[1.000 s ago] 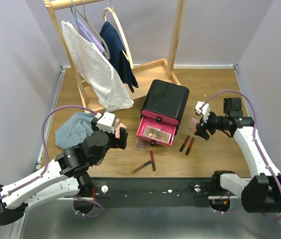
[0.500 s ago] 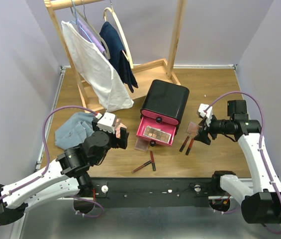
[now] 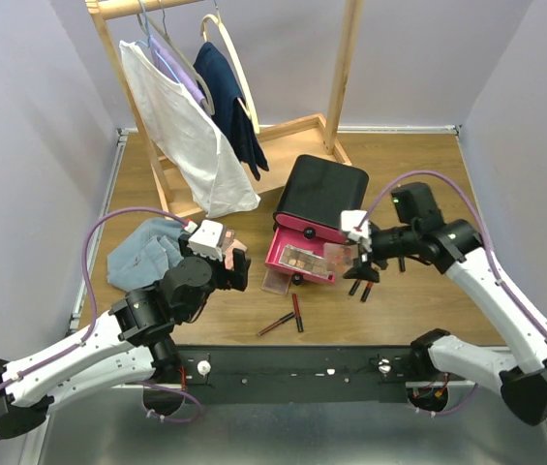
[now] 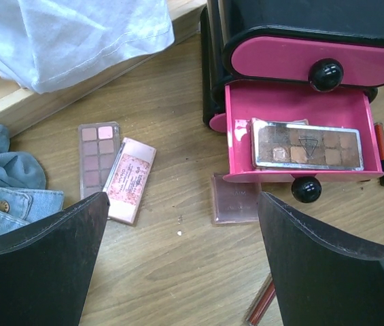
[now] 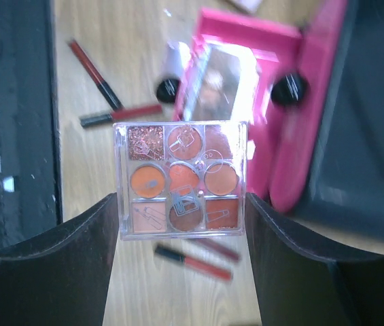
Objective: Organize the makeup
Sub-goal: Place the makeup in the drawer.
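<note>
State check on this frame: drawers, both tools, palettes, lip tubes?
Lower drawer: open, long palette inside.
Drawer above it: shut.
Left tool: open, empty.
Right tool: shut on nine-pan palette, held above the table beside the open drawer.
Two palettes near jeans: flat on table.
Lip tubes: loose on table.

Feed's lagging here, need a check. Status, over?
Left pincer open, empty. Right pincer shut on square palette, by open drawer. Long palette already in drawer; way in looks clear.
</note>
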